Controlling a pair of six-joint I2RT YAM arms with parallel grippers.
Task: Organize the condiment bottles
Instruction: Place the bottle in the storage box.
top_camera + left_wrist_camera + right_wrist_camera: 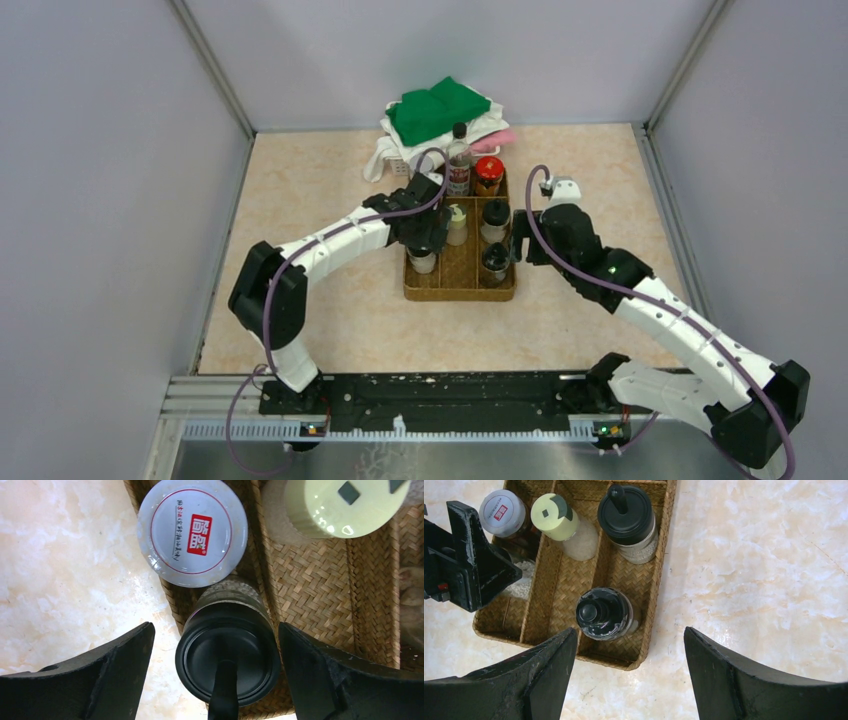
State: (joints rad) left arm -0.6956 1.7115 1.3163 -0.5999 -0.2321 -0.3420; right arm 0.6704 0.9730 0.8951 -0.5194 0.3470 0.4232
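The condiment bottles stand in the brown woven tray (460, 285). A tall clear black-capped bottle (459, 158) and a red-lidded jar (488, 175) are at its far end. A yellowish-lidded bottle (457, 222) and two black-lidded bottles (496, 215) (495, 260) fill the middle and right. My left gripper (425, 243) is open, its jaws on either side of a black-lidded bottle (227, 662) at the tray's front left, with gaps both sides. A white-lidded jar (192, 530) stands just beyond it. My right gripper (630, 631) is open and empty above the tray's front right corner.
A pile of green and white cloths (440, 115) lies behind the tray against the back wall. Grey walls close in the table on the left, right and back. Bare marbled tabletop (320, 310) lies in front of and around the tray.
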